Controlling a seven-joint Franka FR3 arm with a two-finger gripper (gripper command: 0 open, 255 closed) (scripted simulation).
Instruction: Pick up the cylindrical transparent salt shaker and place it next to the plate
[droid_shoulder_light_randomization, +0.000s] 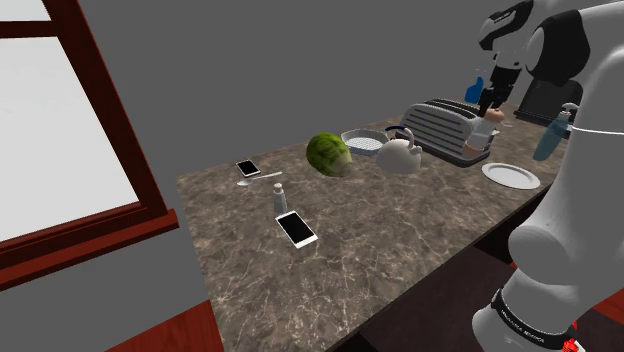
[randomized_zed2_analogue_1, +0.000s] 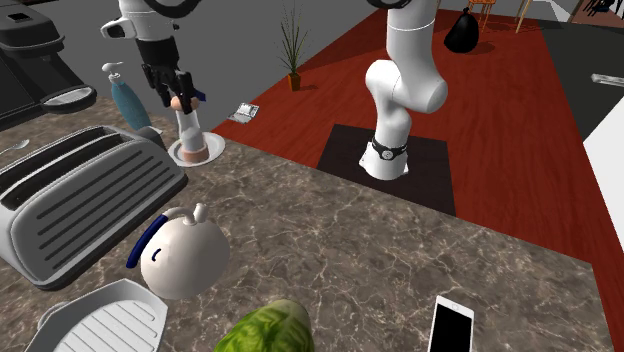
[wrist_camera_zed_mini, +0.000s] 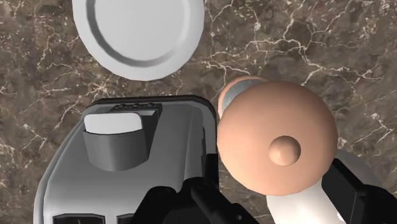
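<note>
The tabletop (droid_shoulder_light_randomization: 400, 250) is brown stone with thin pale lines, like marble. A plain grey wall stands past it, and at one side is a window (droid_shoulder_light_randomization: 60, 120) with a dark red frame. The floor (randomized_zed2_analogue_1: 480, 80) is red wood.

The salt shaker (randomized_zed2_analogue_1: 188, 125) is held in the air above the tabletop, near the tabletop's edge on the stand's side, just beside the short end of the grey ribbed toaster (randomized_zed2_analogue_1: 80, 190). It is a tall white tube with a round peach cap, a little knob on top and a wide peach foot. The black gripper (randomized_zed2_analogue_1: 180, 92) has its jaws squeezed on the shaker near its top.

The round white plate (wrist_camera_zed_mini: 137, 32) lies near it. A smaller grey shaker (droid_shoulder_light_randomization: 280, 197) stands well apart, beside a flat phone (droid_shoulder_light_randomization: 297, 229).
</note>
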